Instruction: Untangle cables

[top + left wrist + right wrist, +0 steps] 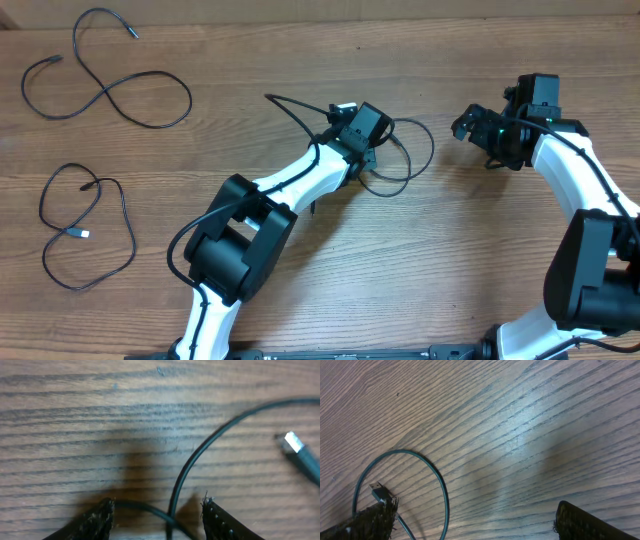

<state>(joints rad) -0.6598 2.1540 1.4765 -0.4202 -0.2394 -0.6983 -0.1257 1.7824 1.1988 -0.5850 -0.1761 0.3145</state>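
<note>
Straddling 1 looped cable (185, 467) on the bench (75, 435) with parted left fingers (95, 522), not pinching; hovering nearby with wide, empty right fingers (585, 522).

Wooden table (300, 60) bearing looped upper-left cable (105, 95), lower-left cable (80, 233), central cable (431, 150).

I count three cables: the first cable (105, 90), the second cable (80, 233) and the third cable (432, 148) — all on one wooden table (300, 50). I have two arms, my left arm (290, 180) and my right arm (585, 175). Pincers, two as well — the left pincer (159, 510) and the right pincer (475, 512), each with two fingers (100, 522). One silvery plug (294, 441) shows close up.
</note>
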